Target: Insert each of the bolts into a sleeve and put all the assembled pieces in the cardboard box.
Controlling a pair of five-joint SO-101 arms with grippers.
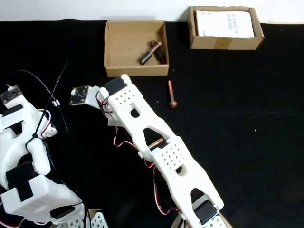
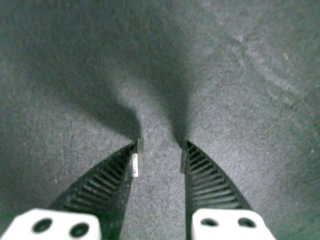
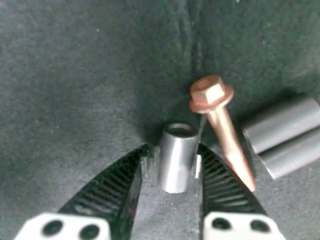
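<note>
Our right gripper (image 3: 173, 151) sits narrowly open around the sleeve (image 3: 177, 160), so we reckon closing off-centre could roll it away or knock the bolt (image 3: 221, 131) just beside.

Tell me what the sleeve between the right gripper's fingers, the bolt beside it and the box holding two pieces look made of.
Sleeve: likely steel, smooth dull grey with a soft sheen along its wall. Bolt: metal with a copper-coloured finish, perhaps plating; glossy hex head. Cardboard box: matte brown cardboard with thin folded walls.
</note>
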